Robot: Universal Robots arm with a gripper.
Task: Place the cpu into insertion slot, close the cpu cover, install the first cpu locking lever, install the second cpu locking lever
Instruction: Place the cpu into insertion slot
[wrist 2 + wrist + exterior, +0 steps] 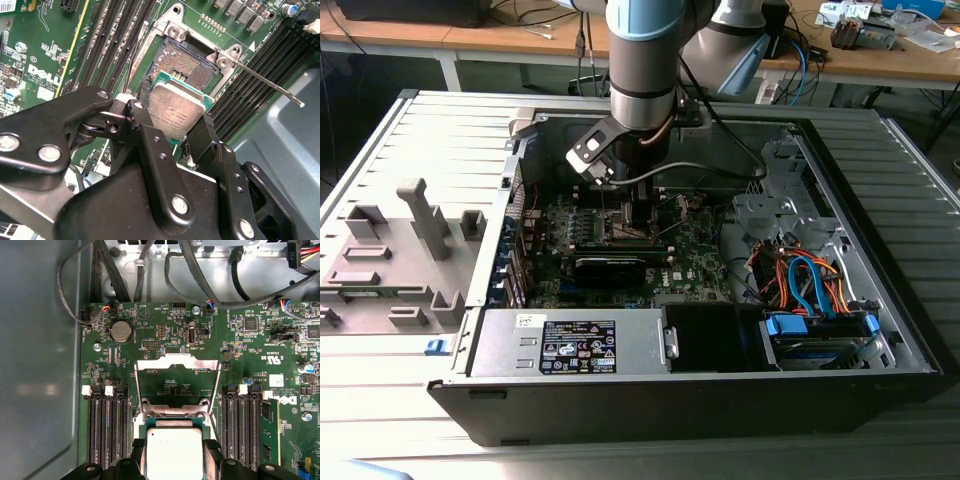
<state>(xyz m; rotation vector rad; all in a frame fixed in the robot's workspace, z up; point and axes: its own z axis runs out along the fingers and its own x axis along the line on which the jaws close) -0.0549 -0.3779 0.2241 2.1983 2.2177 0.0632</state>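
Observation:
My gripper (176,120) is shut on the cpu (176,111), a small square chip with a silver-grey top, pinched by two opposite edges between black fingers (141,97). The cpu hangs over the near edge of the insertion slot (181,61), whose brownish-gold contact field lies bare. In the first wrist view the cpu (174,452) sits in front of the socket rim (175,414), and the cpu cover (177,361) stands swung up beyond it. A thin locking lever (265,80) sticks out free beside the socket. In the exterior view the gripper (630,215) is low over the motherboard.
Black memory slots (105,430) flank the socket on both sides. A black graphics card (610,268), a power supply (570,345) and bundled cables (810,280) fill the open case. A grey fixture (400,250) lies at the exterior view's left.

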